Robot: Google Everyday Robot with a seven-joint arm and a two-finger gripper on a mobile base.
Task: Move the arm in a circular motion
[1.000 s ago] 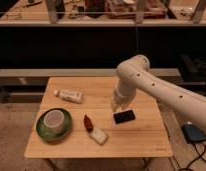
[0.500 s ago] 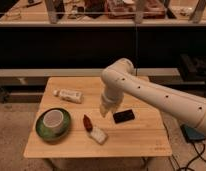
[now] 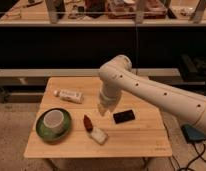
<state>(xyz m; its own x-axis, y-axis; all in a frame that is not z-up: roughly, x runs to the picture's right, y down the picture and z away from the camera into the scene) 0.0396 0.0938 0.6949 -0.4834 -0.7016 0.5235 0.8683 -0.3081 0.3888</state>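
The white arm reaches in from the right edge, bends at a bulbous elbow and points down over the middle of the wooden table. Its pale tapered tip, the gripper, hangs well above the tabletop. It is left of a black phone and above and to the right of a red object. Nothing shows in the gripper.
A white cup sits on a green plate at the table's front left. A white tube lies at the back left. A small white block lies beside the red object. Dark shelving stands behind the table.
The elbow and the tip have swung steadily leftward across the table, from above the black phone to left of it. The objects on the table have not moved.
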